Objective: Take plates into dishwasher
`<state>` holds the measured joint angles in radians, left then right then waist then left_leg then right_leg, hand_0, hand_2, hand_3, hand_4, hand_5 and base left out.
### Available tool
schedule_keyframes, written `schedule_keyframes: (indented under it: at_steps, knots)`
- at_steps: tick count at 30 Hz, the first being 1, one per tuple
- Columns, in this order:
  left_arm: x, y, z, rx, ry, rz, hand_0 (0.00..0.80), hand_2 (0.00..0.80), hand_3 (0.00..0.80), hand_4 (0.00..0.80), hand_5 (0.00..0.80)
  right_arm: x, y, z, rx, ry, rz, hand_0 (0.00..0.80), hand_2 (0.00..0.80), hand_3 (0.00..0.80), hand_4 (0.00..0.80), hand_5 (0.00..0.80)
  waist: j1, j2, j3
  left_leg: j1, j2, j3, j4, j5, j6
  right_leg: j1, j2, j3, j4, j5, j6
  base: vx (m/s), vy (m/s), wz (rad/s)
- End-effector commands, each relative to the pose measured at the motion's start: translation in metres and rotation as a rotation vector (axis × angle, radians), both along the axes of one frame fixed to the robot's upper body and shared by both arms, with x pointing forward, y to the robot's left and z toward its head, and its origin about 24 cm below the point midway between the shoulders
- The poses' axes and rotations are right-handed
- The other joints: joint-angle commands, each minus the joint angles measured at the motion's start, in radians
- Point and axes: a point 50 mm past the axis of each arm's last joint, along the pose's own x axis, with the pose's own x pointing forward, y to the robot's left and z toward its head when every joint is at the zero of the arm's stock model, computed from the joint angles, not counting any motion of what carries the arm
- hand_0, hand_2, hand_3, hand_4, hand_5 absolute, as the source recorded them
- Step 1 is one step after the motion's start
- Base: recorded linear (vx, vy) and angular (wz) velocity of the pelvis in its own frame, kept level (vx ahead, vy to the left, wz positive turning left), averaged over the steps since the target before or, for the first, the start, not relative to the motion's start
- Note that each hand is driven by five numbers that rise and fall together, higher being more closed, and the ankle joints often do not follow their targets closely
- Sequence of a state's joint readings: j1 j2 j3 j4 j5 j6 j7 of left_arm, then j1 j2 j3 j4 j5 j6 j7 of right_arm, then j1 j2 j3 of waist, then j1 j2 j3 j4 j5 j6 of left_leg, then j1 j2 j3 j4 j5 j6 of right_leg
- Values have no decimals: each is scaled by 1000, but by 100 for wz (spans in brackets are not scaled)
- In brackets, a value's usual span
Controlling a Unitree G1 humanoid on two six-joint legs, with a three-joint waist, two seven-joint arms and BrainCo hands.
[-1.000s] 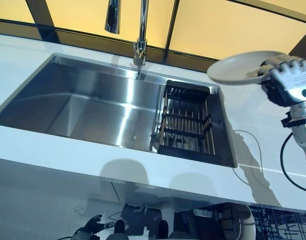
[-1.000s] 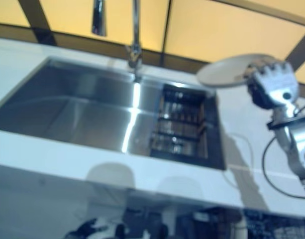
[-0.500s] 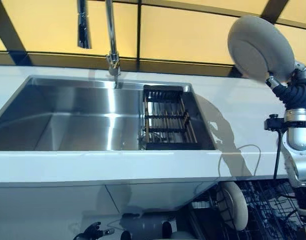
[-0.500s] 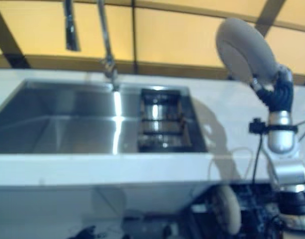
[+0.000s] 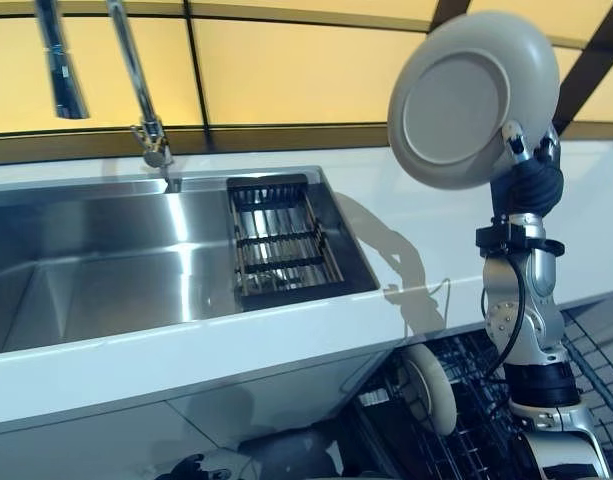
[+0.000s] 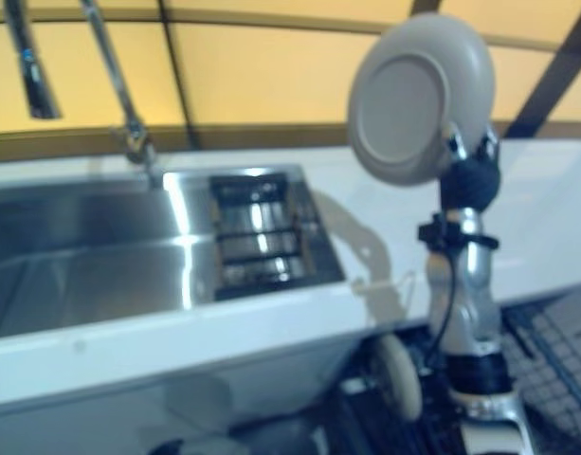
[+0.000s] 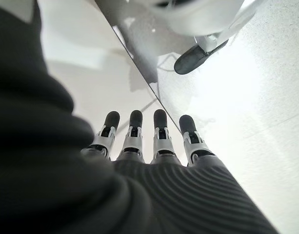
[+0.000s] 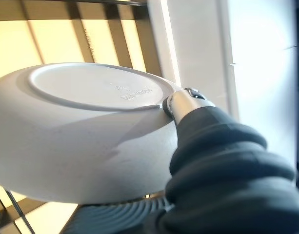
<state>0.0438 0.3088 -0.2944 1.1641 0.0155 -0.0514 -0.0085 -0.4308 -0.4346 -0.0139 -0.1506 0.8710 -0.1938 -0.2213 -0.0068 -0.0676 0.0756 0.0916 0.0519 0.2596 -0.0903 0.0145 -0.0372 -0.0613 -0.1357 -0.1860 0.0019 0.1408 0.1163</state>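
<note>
Left eye view: grey plate (image 5: 473, 98) is held upright, underside toward the camera, above the white desk (image 5: 426, 230); right hand (image 5: 526, 180) is clamped on its lower rim, fingers mostly hidden behind the plate; steel sink (image 5: 106, 270) with a dark drying rack (image 5: 284, 245) in its right end and a faucet (image 5: 136, 90) behind it are seen to the left; open dishwasher rack (image 5: 466, 420) is seen below the desk edge, a second plate (image 5: 431, 388) standing in it on edge.
Right eye view: same scene; nothing is added.
Left wrist view: left hand (image 7: 154, 146) is shown with fingers straight, nothing held, over pale floor.
Right wrist view: thumb (image 8: 181, 102) is pressed against the plate's underside; grip on the rim is confirmed.
</note>
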Motion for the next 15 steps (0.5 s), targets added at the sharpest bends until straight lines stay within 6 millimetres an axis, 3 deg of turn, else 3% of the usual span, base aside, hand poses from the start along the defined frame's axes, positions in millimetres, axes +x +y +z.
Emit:
schedule_keyframes:
  at_steps: [1,9,15]
  knots:
    - [7,13,4,29,-12,14,0,0,0,0,0,-19,-3,42,85,-228,26,800,800,800,800,800,23,13,-30,-9,-58,51,3,-58,96,129,-141,-87,146,-15,41,-55,-132,-90]
    - [15,18,7,45,-26,25,0,0,0,0,0,-29,-5,47,98,-245,22,800,800,800,800,800,-6,2,-35,0,-13,114,3,-49,74,134,-107,-95,83,-68,47,-43,-189,-46]
    - [15,14,6,29,-45,46,0,0,0,0,0,-37,-40,29,-270,-161,-340,800,800,800,800,800,-41,-1,-35,4,42,114,3,-14,34,132,-42,-69,29,-137,31,-31,-272,-23]
